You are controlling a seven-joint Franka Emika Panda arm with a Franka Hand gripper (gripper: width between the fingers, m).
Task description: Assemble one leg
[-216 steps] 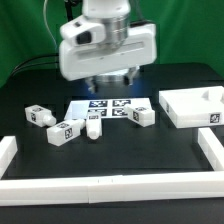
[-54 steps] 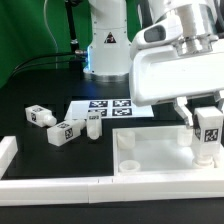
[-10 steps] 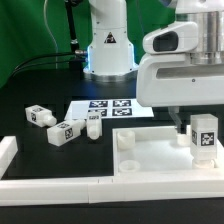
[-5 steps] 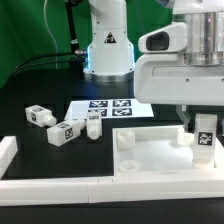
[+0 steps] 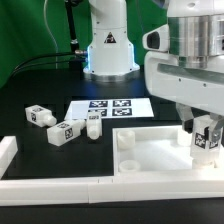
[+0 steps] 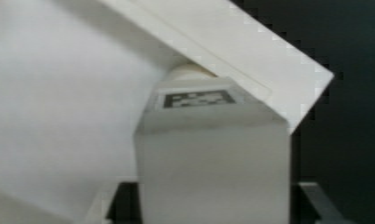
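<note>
Leg: a small white square post (image 5: 207, 142) with tags on its faces. It stands close to upright with a slight lean, at about 4 o'clock in the exterior view, over the panel's corner on that side.
Leg's foot: at or just above the panel surface. The gripper body hides part of it, so I cannot tell whether it touches or sits in a hole.
Leg, wrist view: the post (image 6: 205, 160) fills the middle of the picture, with one tag (image 6: 198, 98) on its far part and the panel's edge beyond.
Gripper: (image 5: 205, 131) closed on the leg from two sides, the fingers apart only by the post's width. It grips nothing else.
Panel: large, flat and white (image 5: 160, 160), lying on the table at about 5 o'clock in the exterior view. In the wrist view it is the broad white sheet (image 6: 59, 100).
Sockets: two round ones show along the panel's 9 o'clock edge (image 5: 127, 141) (image 5: 128, 165).
Loose legs: three lie on the table at 9 o'clock from the panel (image 5: 40, 115) (image 5: 62, 131) (image 5: 93, 126). The last is nearest the panel but apart from it.
Marker board: flat (image 5: 110, 108), at 11 o'clock from the panel and just beyond the loose legs.
Arm base: (image 5: 108, 45) at 12 o'clock in the exterior view, behind the marker board.
Rail: a white bar (image 5: 60, 186) along the 6 o'clock edge, with another piece (image 5: 6, 150) at 9 o'clock.
Table: black (image 5: 30, 152).
</note>
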